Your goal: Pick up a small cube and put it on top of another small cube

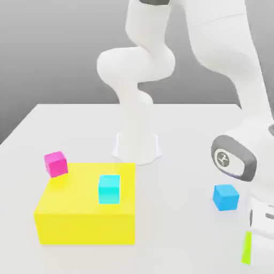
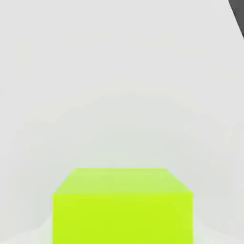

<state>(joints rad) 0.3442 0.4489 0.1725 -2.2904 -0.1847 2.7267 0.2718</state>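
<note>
- The pick-up step looks to be in hand: the gripper (image 1: pixel 256 235), at the lower right corner of the exterior view, is down at table height with a lime cube (image 1: pixel 246 247) showing as a sliver just beside it.
- The jaws are drawn fully in; judging by the hand view, where the lime cube (image 2: pixel 123 207) sits low and centred right at the hand, they are probably clamped on it, though no finger contact is visible.
- The next move calls for a straight lift, then a carry to whichever cube serves as the base.
- Small cubes, four: the lime one; a blue cube (image 1: pixel 225 197) right of centre, near the hand; a cyan cube (image 1: pixel 109 188) on the yellow block (image 1: pixel 85 225) at lower left; a pink cube (image 1: pixel 55 164) at the block's far left corner.
- Large blocks, one, the yellow.
- Arms, one, on a white table (image 1: pixel 176 235).
</note>
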